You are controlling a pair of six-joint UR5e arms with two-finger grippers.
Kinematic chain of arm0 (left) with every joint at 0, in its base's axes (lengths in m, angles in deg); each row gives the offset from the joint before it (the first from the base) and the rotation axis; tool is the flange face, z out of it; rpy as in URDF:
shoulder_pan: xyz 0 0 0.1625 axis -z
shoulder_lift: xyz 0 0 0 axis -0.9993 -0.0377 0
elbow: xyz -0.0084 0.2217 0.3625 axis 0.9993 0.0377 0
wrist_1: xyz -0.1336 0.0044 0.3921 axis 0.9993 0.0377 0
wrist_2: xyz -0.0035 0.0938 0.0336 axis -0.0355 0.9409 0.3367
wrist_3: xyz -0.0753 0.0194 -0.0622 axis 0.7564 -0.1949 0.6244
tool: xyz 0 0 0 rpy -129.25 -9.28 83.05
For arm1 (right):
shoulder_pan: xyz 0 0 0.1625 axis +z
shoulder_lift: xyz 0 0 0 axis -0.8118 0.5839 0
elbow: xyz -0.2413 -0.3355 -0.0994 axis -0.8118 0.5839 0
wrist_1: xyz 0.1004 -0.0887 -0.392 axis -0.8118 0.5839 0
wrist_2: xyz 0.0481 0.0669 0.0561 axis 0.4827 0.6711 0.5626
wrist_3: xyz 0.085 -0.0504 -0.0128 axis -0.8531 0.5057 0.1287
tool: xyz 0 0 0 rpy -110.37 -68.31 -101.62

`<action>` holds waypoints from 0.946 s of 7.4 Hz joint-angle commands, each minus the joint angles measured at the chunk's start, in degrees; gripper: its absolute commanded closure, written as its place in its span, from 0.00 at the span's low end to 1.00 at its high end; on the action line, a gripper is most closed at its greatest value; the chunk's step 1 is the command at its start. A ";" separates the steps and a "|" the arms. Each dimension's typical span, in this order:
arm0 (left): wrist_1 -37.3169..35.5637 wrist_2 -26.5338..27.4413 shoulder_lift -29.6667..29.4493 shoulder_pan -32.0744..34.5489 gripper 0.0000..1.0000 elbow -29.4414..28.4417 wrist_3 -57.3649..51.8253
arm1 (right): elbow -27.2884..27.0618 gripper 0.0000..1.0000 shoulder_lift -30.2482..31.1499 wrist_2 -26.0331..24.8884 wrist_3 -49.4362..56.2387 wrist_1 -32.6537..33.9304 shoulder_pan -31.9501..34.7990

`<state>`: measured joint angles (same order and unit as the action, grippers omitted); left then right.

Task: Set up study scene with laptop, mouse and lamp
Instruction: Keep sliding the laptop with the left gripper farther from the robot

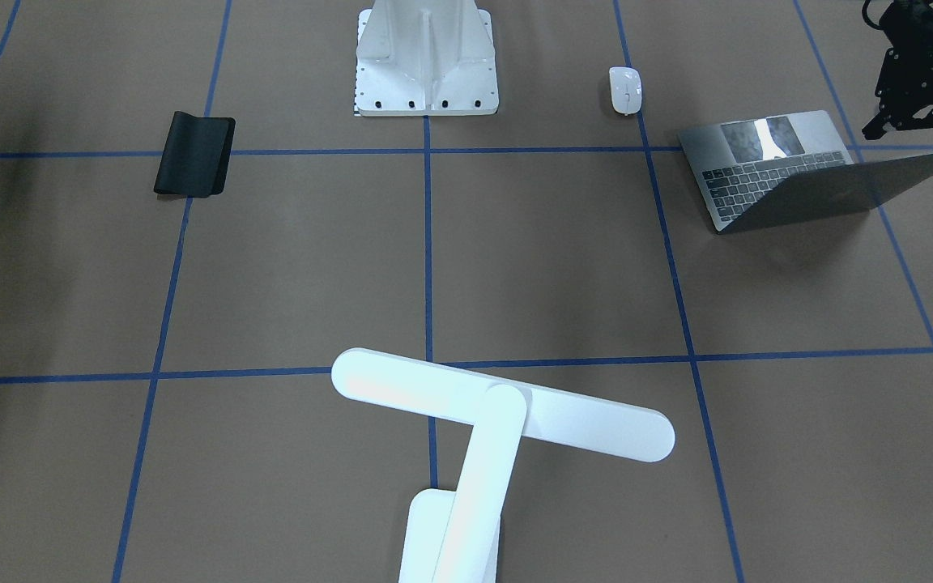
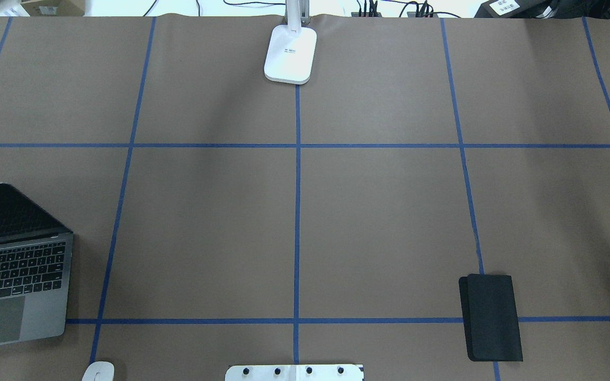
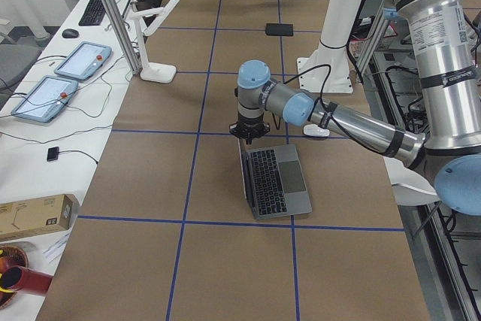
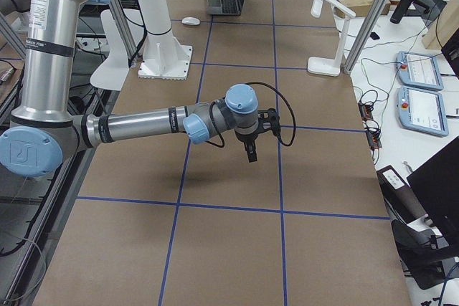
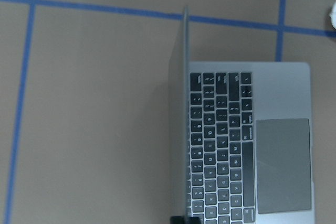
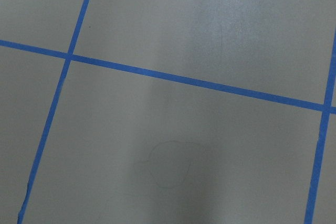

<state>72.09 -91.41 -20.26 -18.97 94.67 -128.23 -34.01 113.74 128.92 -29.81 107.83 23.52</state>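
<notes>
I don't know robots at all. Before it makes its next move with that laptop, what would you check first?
1. Laptop open, resting on the table: ok.
2. Left gripper above the lid's top edge: ok.
3. Left gripper touching the lid: cannot tell.
4. Mouse apart from the laptop: ok.
5. Lamp upright, away from both arms: ok.
6. Right gripper far from the laptop, over bare table: ok.

Overhead, frame edges crop the mouse (image 2: pixel 98 372) and the laptop (image 2: pixel 16 275).

Grey laptop (image 1: pixel 798 182), white mouse (image 1: pixel 624 90), white lamp (image 1: pixel 499 413), blue-gridded brown table (image 1: pixel 555 259)
</notes>
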 commanded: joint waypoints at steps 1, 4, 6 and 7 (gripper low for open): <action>-5.76 1.56 -11.17 -1.45 0.84 -2.67 0.09 | 0.16 0.00 -0.28 -0.15 -0.04 0.00 -0.01; -6.48 1.64 -12.70 -1.55 0.74 -3.63 0.44 | 0.60 0.00 -0.63 -0.15 0.13 0.09 -0.01; -6.57 1.47 -12.26 -1.55 0.67 -3.82 0.53 | 0.52 0.00 -0.63 -0.15 0.05 0.09 -0.10; -6.57 1.21 -11.91 -1.55 0.55 -3.73 0.61 | 0.52 0.00 -0.63 -0.15 -0.04 0.09 -0.10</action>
<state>65.56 -89.97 -32.55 -20.51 90.92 -127.70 -33.45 113.11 128.77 -29.77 107.91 23.44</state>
